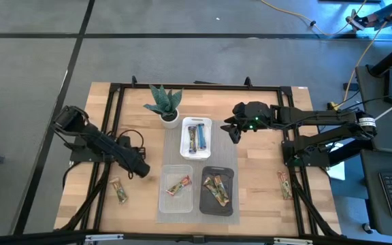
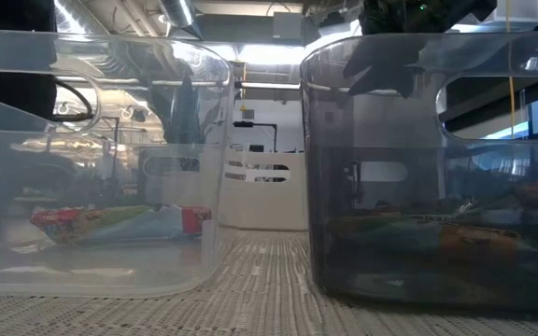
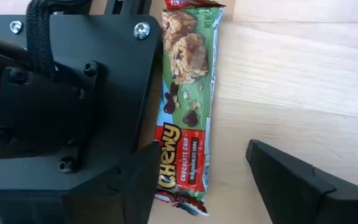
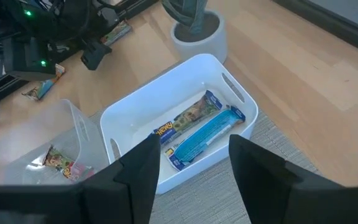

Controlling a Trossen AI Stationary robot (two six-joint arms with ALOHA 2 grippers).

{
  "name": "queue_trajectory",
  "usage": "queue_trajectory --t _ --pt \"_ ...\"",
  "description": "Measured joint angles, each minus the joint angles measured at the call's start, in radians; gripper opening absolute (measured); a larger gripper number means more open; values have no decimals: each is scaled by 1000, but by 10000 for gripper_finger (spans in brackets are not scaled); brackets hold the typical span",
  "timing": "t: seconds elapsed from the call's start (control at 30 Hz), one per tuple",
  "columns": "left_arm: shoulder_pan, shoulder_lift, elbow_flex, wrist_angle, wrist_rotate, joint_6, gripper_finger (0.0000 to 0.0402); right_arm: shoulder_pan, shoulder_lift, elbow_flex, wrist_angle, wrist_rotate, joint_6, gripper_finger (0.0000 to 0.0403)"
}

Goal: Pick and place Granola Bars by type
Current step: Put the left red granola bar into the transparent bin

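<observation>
- Granola Bars: a green-wrapped bar (image 3: pixel 187 106) lies flat on the wooden surface (image 1: pixel 264 177), at the middle of its left side, beside a black frame rail; another loose bar (image 1: pixel 284 184) lies at the right edge
- Step in hand, as judged: pick-up of the green-wrapped bar. The left pincer (image 3: pixel 201 177) hovers over it, released, fingers spread to either side of the bar's near end
- Next move, as judged: lower and close across the wrapper's width; the frame rail touching or just beside one long edge leaves little room for that finger
- Right pincer (image 4: pixel 191 168) hangs released to the right of the white tray (image 1: pixel 184 146)
- White tray: a blue bar (image 4: pixel 205 135) and a green-and-tan bar (image 4: pixel 185 120), side by side
- Clear tray (image 1: pixel 163 204): one bar with red ends (image 2: pixel 120 224)
- Black tray (image 1: pixel 206 207): two or more orange-brown bars (image 1: pixel 218 188)
</observation>
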Motion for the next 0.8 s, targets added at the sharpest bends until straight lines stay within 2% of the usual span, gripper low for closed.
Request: queue_trajectory --t 0.37,0.57,0.8 --pt "-2 -47 70 88 42 119 169 0 0 0 0 0 -45 195" --pt "-2 -48 107 166 73 214 162 0 0 0 0 1 -54 195" --pt "-2 -45 124 155 73 246 162 0 0 0 0 1 -79 195"
